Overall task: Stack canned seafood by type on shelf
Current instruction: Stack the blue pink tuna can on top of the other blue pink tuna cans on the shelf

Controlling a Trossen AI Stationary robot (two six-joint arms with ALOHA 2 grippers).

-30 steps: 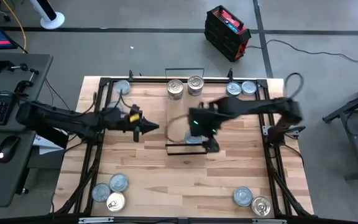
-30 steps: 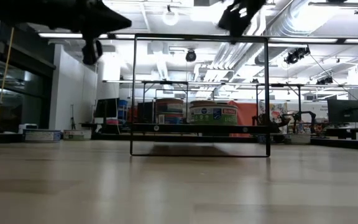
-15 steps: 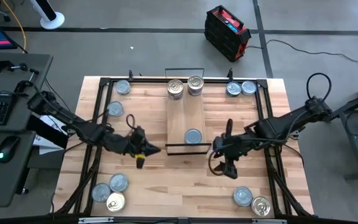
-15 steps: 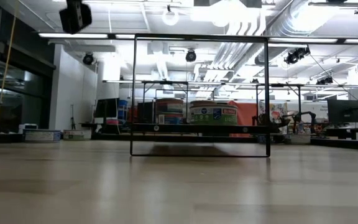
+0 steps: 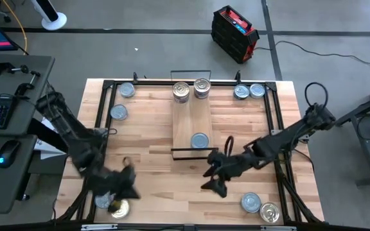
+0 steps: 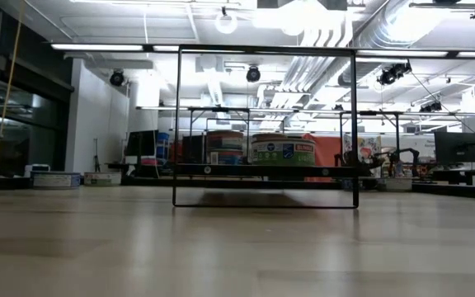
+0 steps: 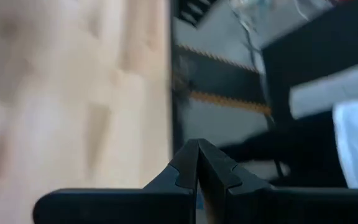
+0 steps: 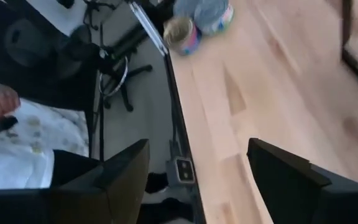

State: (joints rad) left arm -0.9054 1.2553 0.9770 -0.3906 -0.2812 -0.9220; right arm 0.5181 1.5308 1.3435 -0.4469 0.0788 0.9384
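My left gripper [image 5: 128, 183] hangs fingers pressed together over the near-left tins [image 5: 121, 188]. My right gripper [image 5: 212, 181] is spread wide, empty, beside the near-right tins [image 5: 251, 203]. Farther off, the shelf [image 5: 191, 119] holds one blue-grey tin [image 5: 199, 140] at its near end and two tins [image 5: 181, 90] at its far end.

- The table [image 5: 153, 173], light wood, carries the shelf [image 5: 191, 122] at its middle.
- On the shelf: two tins [image 5: 191, 90] at the far end, one blue-grey tin [image 5: 199, 140] at the near end.
- More tins [image 5: 259, 206] sit near the table's corners.
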